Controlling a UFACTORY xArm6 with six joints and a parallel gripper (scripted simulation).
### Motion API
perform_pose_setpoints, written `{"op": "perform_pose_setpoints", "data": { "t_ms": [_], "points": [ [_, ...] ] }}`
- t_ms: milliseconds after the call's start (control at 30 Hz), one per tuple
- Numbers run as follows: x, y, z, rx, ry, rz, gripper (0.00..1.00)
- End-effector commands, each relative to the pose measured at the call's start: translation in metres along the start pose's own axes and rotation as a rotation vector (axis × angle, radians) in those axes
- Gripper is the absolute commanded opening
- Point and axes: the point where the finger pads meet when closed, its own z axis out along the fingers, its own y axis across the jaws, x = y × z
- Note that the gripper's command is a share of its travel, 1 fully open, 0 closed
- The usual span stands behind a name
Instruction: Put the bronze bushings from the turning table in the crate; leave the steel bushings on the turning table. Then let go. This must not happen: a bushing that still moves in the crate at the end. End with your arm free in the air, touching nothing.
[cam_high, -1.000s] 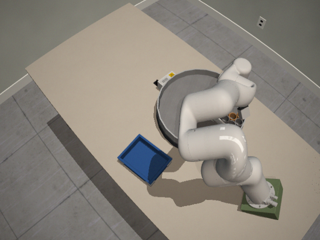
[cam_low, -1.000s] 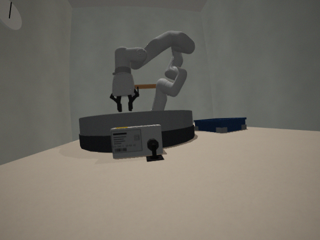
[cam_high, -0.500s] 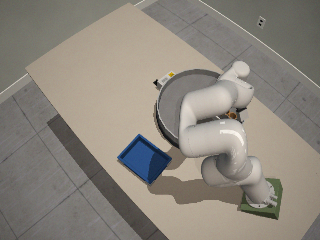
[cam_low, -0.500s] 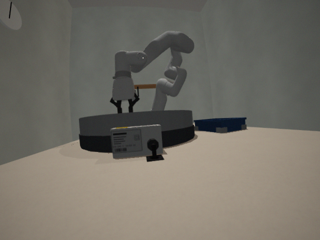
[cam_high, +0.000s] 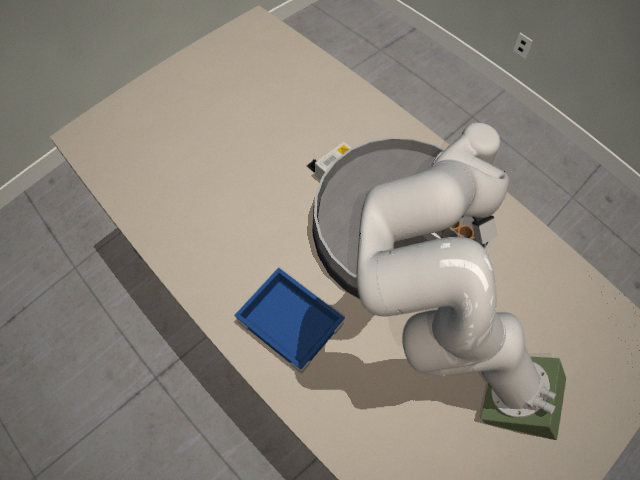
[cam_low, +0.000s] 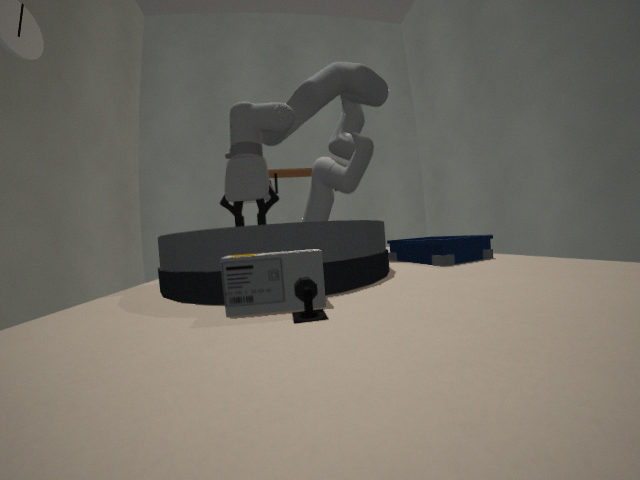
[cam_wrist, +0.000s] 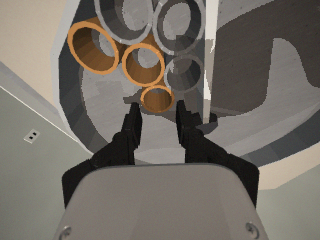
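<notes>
Gripper (cam_wrist: 157, 112) half-open, empty, just above smallest bronze bushing (cam_wrist: 157, 98) near turning table rim (cam_wrist: 67, 117). Steel bushing (cam_wrist: 183, 74) close beside: centre jaws, descend straight, avoid nudging neighbours. Blue crate (cam_high: 289, 316) well apart.

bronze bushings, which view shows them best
The wrist view: three bronze bushings stand on the turning table, the smallest just ahead of the open tool. The top view shows only an orange sliver behind the arm. The exterior view hides them behind the table's rim.
</notes>
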Motion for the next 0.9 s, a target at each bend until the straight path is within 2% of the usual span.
{"op": "perform_pose_setpoints", "data": {
  "t_ms": [0, 500, 867],
  "points": [
    [-0.001, 0.0, -0.001, 0.002, -0.002, -0.001, 0.47],
    [-0.001, 0.0, 0.005, 0.002, -0.003, -0.001, 0.47],
    [-0.001, -0.001, 0.022, 0.002, -0.003, -0.001, 0.47]
  ]
}}
